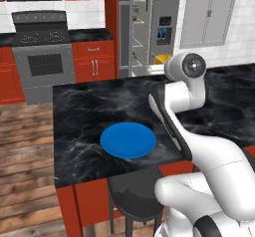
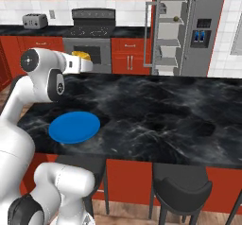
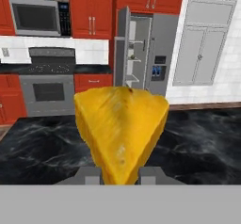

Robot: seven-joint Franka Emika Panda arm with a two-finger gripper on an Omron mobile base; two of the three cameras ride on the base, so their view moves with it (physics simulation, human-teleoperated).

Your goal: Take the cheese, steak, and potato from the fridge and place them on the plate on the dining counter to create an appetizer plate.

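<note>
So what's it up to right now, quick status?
Gripper shut on cheese, held above dining counter. Plate bare, waiting. Fridge door open. Path to plate looks clear.

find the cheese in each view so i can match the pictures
Left base view: cheese, upper right of centre, yellow behind the wrist.
Right base view: cheese, upper left, at the arm's tip.
Hand view: cheese, centre, large.
Shared landmark: the open fridge behind it.
</note>
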